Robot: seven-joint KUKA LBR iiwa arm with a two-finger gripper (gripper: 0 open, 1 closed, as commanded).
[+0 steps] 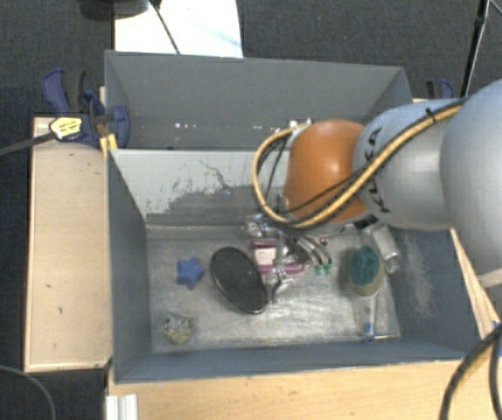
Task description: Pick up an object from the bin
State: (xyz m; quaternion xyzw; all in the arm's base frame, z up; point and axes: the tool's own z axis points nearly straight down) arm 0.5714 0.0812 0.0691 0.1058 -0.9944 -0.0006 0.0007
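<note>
Low over the middle of the grey metal bin point(130, 261), my tool point(277, 268) sits just beside a flat black oval disc point(238, 280), at its right edge; I cannot tell whether it is open or closed. A small blue lump point(190, 271) lies farther left.

Sm. blue piece point(189, 271) left, speckled lump point(177, 328) front-left, green round obj. point(364, 269) right
</note>
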